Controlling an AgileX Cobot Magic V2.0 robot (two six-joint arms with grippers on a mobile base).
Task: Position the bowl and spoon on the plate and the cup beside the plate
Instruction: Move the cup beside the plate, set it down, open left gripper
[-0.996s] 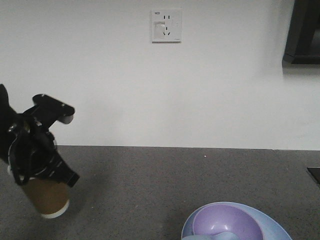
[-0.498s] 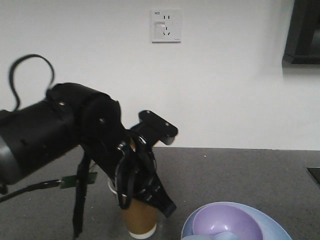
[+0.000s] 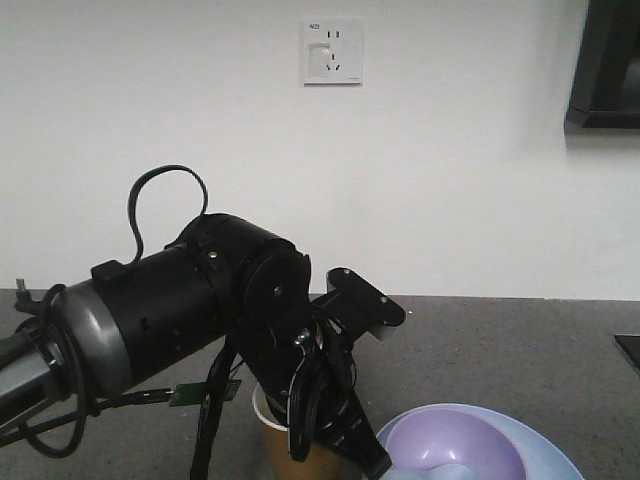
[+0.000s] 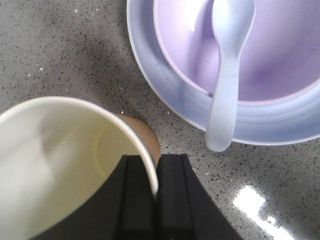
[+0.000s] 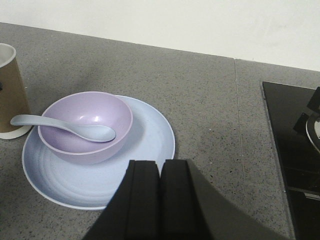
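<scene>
So the left arm (image 3: 170, 310) reaches in from the left edge of the counter (image 5: 200, 90), wrist bent downward, with the left gripper (image 4: 155, 185) pinching the cup (image 4: 60, 165) by its rim: one finger inside the cream interior, the other outside against the brown wall, jaws narrowed down onto that wall. Compared with half a second ago the arm has swung further right and the cup came along; a second ago it was way over at the left edge, now it's right next to the plate (image 5: 145, 135). In the right wrist view the cup's base looks to be touching the plate's left rim, or very nearly; can't say for sure whether it's actually resting on the counter. The bowl (image 5: 85, 125) sits on the plate, a bit left of centre, and the spoon (image 5: 65, 127) lies in it with the scoop inside and the handle sticking out over the bowl's left rim toward the cup. Right gripper (image 5: 160, 195) hangs above the counter just off the plate's near-right edge, fingers pressed together, holding nothing. A black stovetop (image 5: 295, 150) sits at the counter's right end.
</scene>
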